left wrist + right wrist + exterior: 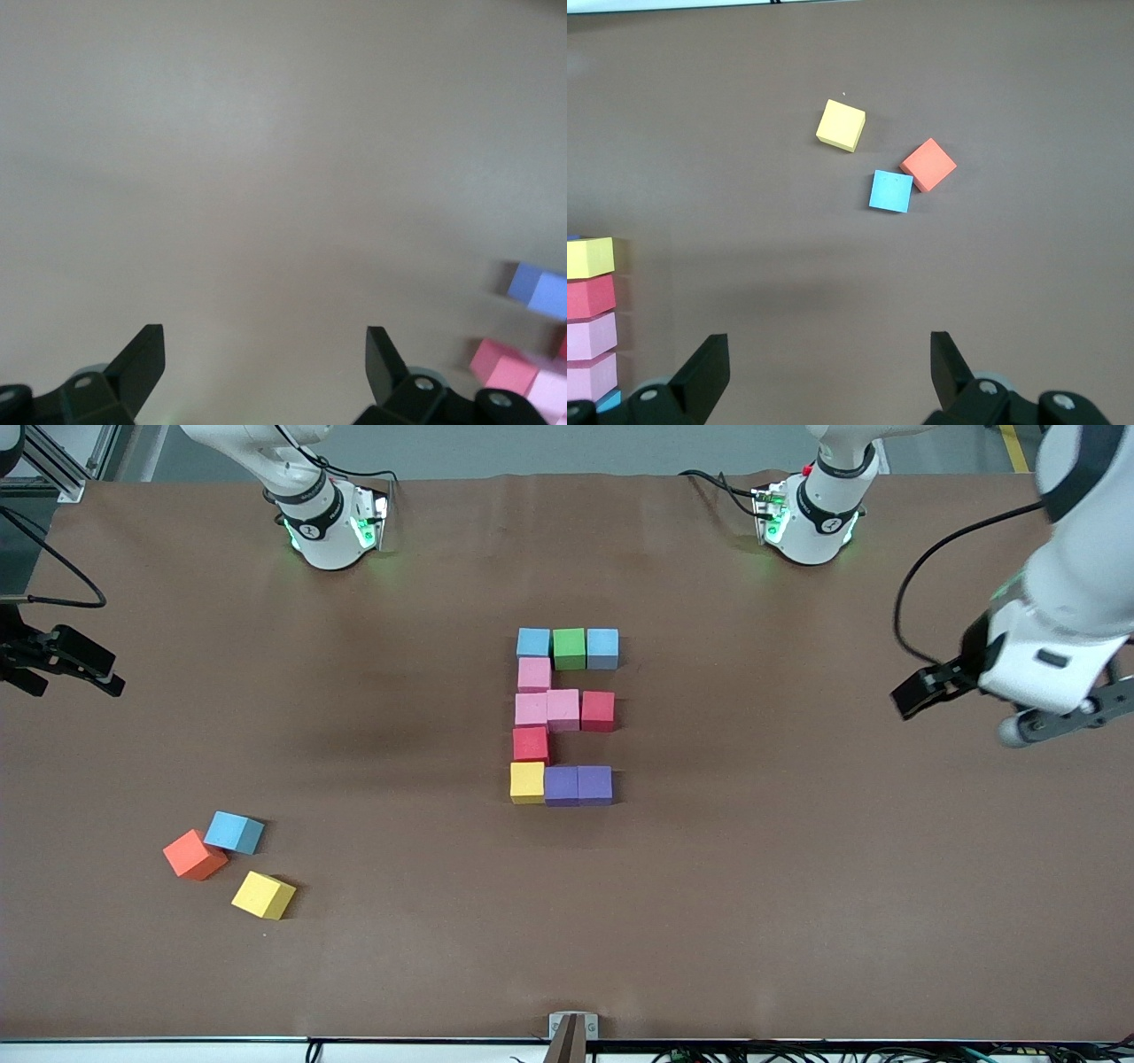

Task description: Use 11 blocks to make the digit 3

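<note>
Nearest the tabletop's front edge, toward the right arm's end, you have three loose cubes: a yellow cube [263, 895], then an orange cube [194, 855] touching a light blue cube [234, 833]. Farther in, at the tabletop's middle, the digit 3 [564, 716] looks finished from where you stand: eleven blocks in three bars of three, joined by a pink block [534, 674] and a red block [531, 744] along the side toward the right arm.

Your right gripper [62, 664] hangs at that arm's end edge, jaws apart and empty; in its wrist view the loose cubes lie ahead of the fingers, so this arm is much the nearer if a spare is wanted. Your left gripper [1001, 704] hangs over the other end edge, jaws spread, nothing held, well apart from the figure.

I judge no block needs moving; the right arm waits while the left still draws away.
</note>
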